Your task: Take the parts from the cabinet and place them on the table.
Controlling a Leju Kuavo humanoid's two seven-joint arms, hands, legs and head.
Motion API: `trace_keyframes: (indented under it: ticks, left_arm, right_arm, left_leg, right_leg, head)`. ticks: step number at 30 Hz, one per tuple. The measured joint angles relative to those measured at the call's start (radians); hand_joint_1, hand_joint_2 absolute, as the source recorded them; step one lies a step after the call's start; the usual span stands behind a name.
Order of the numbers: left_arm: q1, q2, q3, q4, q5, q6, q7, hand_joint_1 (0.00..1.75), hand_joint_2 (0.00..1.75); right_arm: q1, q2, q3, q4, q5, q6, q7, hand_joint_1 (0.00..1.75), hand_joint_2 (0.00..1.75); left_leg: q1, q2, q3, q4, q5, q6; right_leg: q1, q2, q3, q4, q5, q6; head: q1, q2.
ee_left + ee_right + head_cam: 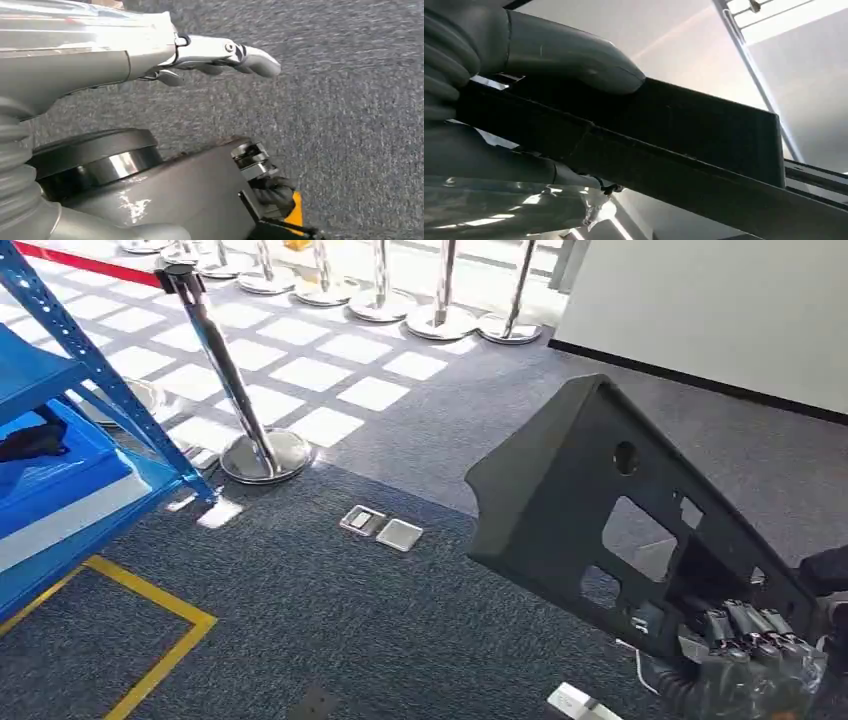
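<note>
Gripping the dark part [600,510] by its lower edge, right robot hand [755,655] holds it tilted.

Head view high, facing down, wrist views close (perhaps sharing carpet [400,620])

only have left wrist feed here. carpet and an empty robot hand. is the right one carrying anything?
Observer: Yes. In the head view the right robot hand grips a dark grey plastic part with cutouts, by its lower edge.
Operator: grip look solid?
Observer: The right wrist view shows the thumb pressed on one face of the part, with the fingers on the other.
Operator: where's the cabinet relative to us?
Observer: The blue shelving cabinet sits at the left edge of the head view, and another dark piece lies on its shelf.
Operator: table in sight?
Observer: I can't see one; there is a chrome stanchion on the carpet ahead.
</note>
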State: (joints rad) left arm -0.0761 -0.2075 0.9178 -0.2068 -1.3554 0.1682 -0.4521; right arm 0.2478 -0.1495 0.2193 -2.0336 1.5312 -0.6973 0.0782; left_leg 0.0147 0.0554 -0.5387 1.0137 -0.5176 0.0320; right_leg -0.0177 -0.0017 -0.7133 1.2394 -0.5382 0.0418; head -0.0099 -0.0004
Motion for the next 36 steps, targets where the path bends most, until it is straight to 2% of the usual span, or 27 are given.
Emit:
trace_keyframes:
  ticks: [1, 2, 3, 4, 7, 8, 9, 10, 12, 13, 14, 15, 17, 18, 20, 22, 23, 24, 25, 26, 28, 29, 30, 32, 33, 34, 36]
  left_arm:
    - [0.000, 0.000, 0.000, 0.000, 0.000, 0.000, 0.000, 0.00, 1.75]
    - [0.000, 0.000, 0.000, 0.000, 0.000, 0.000, 0.000, 0.00, 1.75]
    - [-0.001, 0.001, 0.000, 0.000, 0.000, 0.000, 0.000, 0.00, 1.75]
    - [-0.002, 0.001, 0.000, 0.000, 0.000, 0.000, 0.000, 0.00, 1.75]
    - [-0.004, 0.000, 0.000, 0.000, 0.000, 0.000, 0.000, 0.00, 1.75]
    - [-0.005, 0.001, 0.000, 0.000, 0.000, 0.000, 0.000, 0.00, 1.75]
    - [-0.005, 0.001, 0.000, 0.000, 0.000, 0.000, -0.001, 0.00, 1.75]
    - [-0.004, 0.001, 0.000, 0.000, 0.000, 0.000, -0.001, 0.00, 1.75]
    - [-0.002, 0.002, 0.000, 0.000, 0.000, 0.000, 0.000, 0.00, 1.75]
    - [-0.001, 0.002, 0.000, 0.000, 0.000, 0.000, 0.000, 0.00, 1.75]
    - [0.000, 0.002, 0.000, 0.000, 0.000, 0.000, 0.000, 0.00, 1.75]
    - [-0.001, 0.002, 0.000, 0.000, 0.000, 0.000, 0.000, 0.00, 1.75]
    - [-0.001, 0.002, 0.000, 0.000, 0.000, 0.000, 0.000, 0.00, 1.75]
    - [0.000, 0.004, 0.000, 0.000, 0.000, 0.001, 0.000, 0.00, 1.75]
    - [0.000, 0.003, 0.000, 0.000, 0.000, 0.001, 0.000, 0.00, 1.75]
    - [-0.003, 0.002, 0.000, 0.000, 0.000, 0.001, 0.000, 0.00, 1.75]
    - [-0.004, 0.000, 0.000, 0.000, -0.001, 0.001, 0.000, 0.00, 1.75]
    - [-0.004, 0.000, 0.000, 0.000, -0.001, 0.001, 0.000, 0.00, 1.75]
    - [-0.003, 0.000, 0.000, 0.000, 0.000, 0.001, 0.000, 0.00, 1.75]
    - [-0.002, 0.000, 0.000, 0.000, -0.001, 0.001, 0.002, 0.00, 1.75]
    - [-0.001, 0.000, 0.000, 0.000, 0.000, 0.001, 0.003, 0.00, 1.75]
    - [0.000, 0.000, 0.000, 0.000, 0.000, 0.001, 0.003, 0.00, 1.75]
    - [0.000, 0.000, 0.000, 0.000, 0.000, 0.001, 0.003, 0.00, 1.75]
    - [-0.001, 0.000, 0.000, 0.000, 0.000, 0.001, 0.003, 0.00, 1.75]
    - [0.000, 0.001, 0.000, 0.000, 0.000, 0.001, 0.003, 0.00, 1.75]
    - [0.000, 0.001, 0.000, 0.000, 0.000, 0.001, 0.003, 0.00, 1.75]
    - [-0.001, 0.001, 0.000, 0.000, 0.000, 0.001, 0.003, 0.00, 1.75]
  right_arm:
    - [0.000, 0.000, -0.002, -0.001, 0.000, 0.000, -0.001, 1.75, 1.75]
    - [0.000, 0.000, -0.004, -0.003, -0.001, 0.000, -0.001, 1.75, 1.75]
    - [-0.004, 0.000, -0.006, -0.003, -0.003, 0.000, -0.001, 1.75, 1.75]
    - [-0.003, 0.001, -0.006, -0.005, -0.003, 0.000, -0.001, 1.75, 1.75]
    - [0.001, 0.001, -0.010, -0.008, -0.007, 0.000, -0.005, 1.75, 1.75]
    - [0.003, 0.002, -0.011, -0.012, -0.007, 0.000, -0.007, 1.75, 1.75]
    - [-0.001, 0.002, -0.011, -0.015, -0.007, -0.001, -0.008, 1.75, 1.75]
    - [-0.004, 0.002, -0.012, -0.016, -0.008, -0.001, -0.009, 1.75, 1.75]
    - [-0.002, 0.005, -0.014, -0.016, -0.009, 0.000, -0.012, 1.75, 1.75]
    - [-0.001, 0.006, -0.014, -0.016, -0.009, 0.000, -0.013, 1.75, 1.75]
    - [-0.001, 0.006, -0.015, -0.016, -0.010, 0.000, -0.015, 1.75, 1.75]
    - [-0.001, 0.007, -0.016, -0.016, -0.012, 0.000, -0.017, 1.75, 1.75]
    - [-0.001, 0.009, -0.018, -0.016, -0.016, 0.000, -0.019, 1.75, 1.75]
    - [-0.002, 0.010, -0.021, -0.016, -0.019, 0.000, -0.019, 1.75, 1.75]
    - [-0.002, 0.010, -0.024, -0.016, -0.022, 0.000, -0.021, 1.75, 1.75]
    - [0.005, 0.010, -0.027, -0.017, -0.024, 0.000, -0.021, 1.75, 1.75]
    - [0.006, 0.010, -0.030, -0.018, -0.023, 0.000, -0.021, 1.75, 1.75]
    - [0.006, 0.011, -0.032, -0.019, -0.023, 0.000, -0.021, 1.75, 1.75]
    - [0.001, 0.011, -0.032, -0.020, -0.023, 0.000, -0.022, 1.75, 1.75]
    - [0.001, 0.011, -0.032, -0.020, -0.023, 0.000, -0.022, 1.75, 1.75]
    - [0.006, 0.011, -0.032, -0.019, -0.024, 0.000, -0.023, 1.75, 1.75]
    - [0.007, 0.012, -0.033, -0.019, -0.024, 0.000, -0.024, 1.75, 1.75]
    - [0.007, 0.012, -0.033, -0.019, -0.025, 0.000, -0.025, 1.75, 1.75]
    - [0.007, 0.012, -0.035, -0.019, -0.025, 0.000, -0.029, 1.75, 1.75]
    - [0.007, 0.012, -0.036, -0.020, -0.025, 0.000, -0.030, 1.75, 1.75]
    - [0.004, 0.012, -0.036, -0.021, -0.025, 0.000, -0.030, 1.75, 1.75]
    - [0.007, 0.013, -0.039, -0.023, -0.025, 0.000, -0.031, 1.75, 1.75]
  left_leg:
    - [0.001, 0.010, 0.008, 0.000, -0.006, -0.004]
    - [0.001, 0.019, 0.016, 0.000, -0.012, -0.010]
    - [-0.006, 0.026, 0.019, -0.002, -0.018, -0.018]
    - [-0.007, 0.032, 0.021, -0.001, -0.020, -0.023]
    - [-0.003, 0.059, 0.036, -0.013, -0.025, -0.040]
    - [0.002, 0.037, 0.038, -0.006, -0.038, -0.045]
    - [0.003, -0.010, 0.023, 0.033, -0.062, -0.042]
    - [0.002, -0.033, -0.011, 0.104, -0.099, -0.041]
    - [0.000, -0.048, -0.105, 0.276, -0.164, -0.039]
    - [-0.001, -0.049, -0.132, 0.316, -0.165, -0.037]
    - [-0.001, -0.049, -0.139, 0.308, -0.140, -0.034]
    - [-0.002, -0.051, -0.124, 0.255, -0.095, -0.031]
    - [-0.001, -0.080, -0.064, 0.092, 0.009, -0.023]
    - [0.001, -0.133, -0.042, 0.046, 0.017, -0.019]
    - [-0.001, -0.128, -0.033, 0.020, 0.011, -0.022]
    - [-0.003, -0.110, -0.030, 0.016, 0.013, -0.016]
    - [0.004, -0.095, -0.025, 0.007, 0.017, -0.009]
    - [0.003, -0.086, -0.018, 0.002, 0.015, -0.005]
    - [0.001, -0.070, -0.015, 0.002, 0.013, -0.001]
    - [0.000, -0.056, -0.013, 0.002, 0.010, 0.002]
    - [-0.001, -0.030, -0.011, 0.002, 0.005, 0.003]
    - [-0.001, -0.017, -0.009, 0.002, 0.002, 0.002]
    - [-0.001, -0.005, -0.004, 0.002, -0.003, -0.001]
    - [0.000, 0.017, 0.013, 0.002, -0.015, -0.009]
    - [-0.003, 0.023, 0.018, 0.000, -0.020, -0.014]
    - [-0.011, 0.031, 0.019, 0.003, -0.025, -0.021]
    - [-0.010, 0.051, 0.025, -0.003, -0.028, -0.029]
  right_leg:
    - [-0.001, -0.014, 0.048, -0.095, 0.048, 0.001]
    - [0.000, -0.048, 0.099, -0.192, 0.088, 0.002]
    - [0.015, -0.074, 0.111, -0.213, 0.067, -0.007]
    - [0.015, -0.056, 0.108, -0.217, 0.072, -0.022]
    - [0.020, -0.025, 0.105, -0.219, 0.069, -0.040]
    - [0.010, -0.015, 0.116, -0.228, 0.073, -0.049]
    - [0.011, -0.007, 0.118, -0.230, 0.072, -0.057]
    - [0.011, 0.002, 0.119, -0.230, 0.071, -0.062]
    - [0.016, 0.028, 0.120, -0.230, 0.067, -0.068]
    - [0.018, 0.040, 0.122, -0.229, 0.066, -0.069]
    - [0.019, 0.057, 0.125, -0.229, 0.065, -0.070]
    - [0.020, 0.073, 0.129, -0.229, 0.062, -0.070]
    - [0.019, 0.101, 0.138, -0.225, 0.056, -0.065]
    - [0.019, 0.112, 0.138, -0.222, 0.051, -0.061]
    - [0.015, 0.133, 0.127, -0.217, 0.052, -0.048]
    - [0.012, 0.154, 0.125, -0.223, 0.054, -0.036]
    - [0.011, 0.135, 0.125, -0.216, 0.045, -0.033]
    - [0.019, 0.070, 0.117, -0.190, 0.030, -0.028]
    - [0.017, 0.032, 0.084, -0.123, -0.009, -0.022]
    - [0.014, 0.015, 0.039, -0.037, -0.047, -0.018]
    - [0.008, 0.007, -0.028, 0.084, -0.078, -0.012]
    - [0.006, 0.005, -0.033, 0.083, -0.064, -0.009]
    - [0.004, 0.002, -0.010, 0.031, -0.026, -0.006]
    - [0.003, -0.029, 0.084, -0.158, 0.071, -0.007]
    - [0.011, -0.083, 0.109, -0.205, 0.064, -0.009]
    - [0.022, -0.084, 0.109, -0.214, 0.066, -0.022]
    - [0.025, -0.059, 0.101, -0.209, 0.061, -0.035]
  head:
    - [0.000, 0.000]
    - [0.000, 0.000]
    - [0.000, 0.000]
    - [-0.003, 0.000]
    - [-0.001, 0.000]
    - [-0.003, 0.000]
    - [-0.003, 0.000]
    - [-0.006, 0.000]
    - [-0.007, 0.000]
    - [-0.007, 0.000]
    - [-0.007, 0.000]
    - [-0.007, 0.000]
    - [-0.007, 0.000]
    - [-0.004, 0.000]
    - [-0.006, 0.000]
    - [-0.005, 0.000]
    - [-0.005, 0.000]
    - [-0.001, 0.000]
    - [-0.002, 0.000]
    - [-0.001, 0.000]
    - [-0.001, 0.000]
    - [-0.001, 0.000]
    - [-0.001, 0.000]
    - [-0.001, 0.000]
    - [-0.001, 0.000]
    - [0.000, 0.000]
    - [-0.002, 0.000]
